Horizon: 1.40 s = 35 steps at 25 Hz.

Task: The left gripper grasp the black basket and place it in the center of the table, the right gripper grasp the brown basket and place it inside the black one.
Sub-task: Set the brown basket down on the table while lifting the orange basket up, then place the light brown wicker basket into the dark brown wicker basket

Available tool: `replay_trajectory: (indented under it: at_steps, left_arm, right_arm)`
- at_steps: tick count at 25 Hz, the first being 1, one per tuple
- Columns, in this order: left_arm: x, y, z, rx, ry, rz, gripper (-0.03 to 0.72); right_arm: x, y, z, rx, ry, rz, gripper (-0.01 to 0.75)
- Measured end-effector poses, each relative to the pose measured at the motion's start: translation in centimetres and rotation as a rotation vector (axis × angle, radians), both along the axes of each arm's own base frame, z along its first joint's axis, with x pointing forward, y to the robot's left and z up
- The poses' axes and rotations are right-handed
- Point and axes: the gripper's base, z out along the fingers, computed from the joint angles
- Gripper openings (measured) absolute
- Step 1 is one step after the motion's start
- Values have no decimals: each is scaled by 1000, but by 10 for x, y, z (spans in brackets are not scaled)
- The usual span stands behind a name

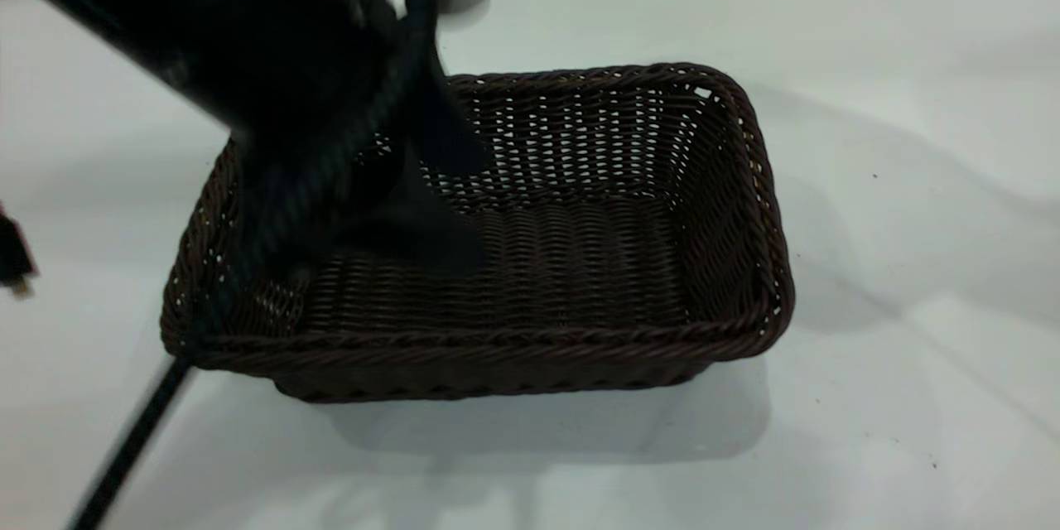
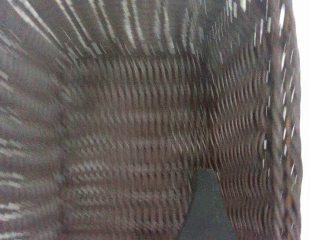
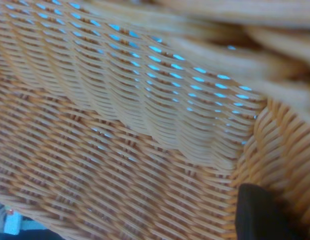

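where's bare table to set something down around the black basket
Bare table lies right of the black basket, in front of its near rim, and behind it. The basket's left end is crowded by the left gripper reaching inside.

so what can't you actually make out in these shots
- Left gripper: in the exterior view its blurred arm covers the black basket's left wall, so any grip is hidden; the left wrist view shows one finger only.
- Right gripper: outside the exterior view.
- Brown basket: only its weave fills the right wrist view, its place on the table unknown.
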Motion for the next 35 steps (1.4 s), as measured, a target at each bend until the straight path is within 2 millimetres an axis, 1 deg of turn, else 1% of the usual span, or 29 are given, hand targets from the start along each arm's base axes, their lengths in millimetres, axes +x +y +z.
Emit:
replay_trajectory:
  at_steps: [4,10,13,15,18,20,22,25,28,31,35]
  left_arm:
    - [-7,5,43,-125,-118,60,459]
    - [-28,24,104,-270,-325,91,459]
    - [-40,36,134,-365,-435,143,459]
    - [-48,46,153,-439,-508,196,459]
    - [-61,64,180,-536,-641,280,459]
    - [-68,74,194,-581,-719,324,459]
    - [-75,84,205,-622,-787,367,459]
    - [-82,95,216,-664,-859,419,459]
    - [-85,104,225,-695,-927,480,459]
    - [-87,115,234,-729,-1009,568,459]
    - [-83,126,240,-774,-1056,705,459]
  right_arm:
    - [6,-2,-8,8,42,4,113]
    - [22,-5,-2,-11,106,61,112]
    - [31,-7,0,-39,159,81,112]
    - [36,-1,-1,-53,201,129,112]
    - [42,15,-7,-98,280,260,112]
    - [48,32,-10,-132,323,345,112]
    - [55,45,-14,-166,358,393,112]
    - [64,68,-20,-241,384,463,112]
    - [73,88,-28,-261,392,524,112]
    - [78,102,-42,-265,423,566,112]
    - [81,114,-67,-288,488,611,112]
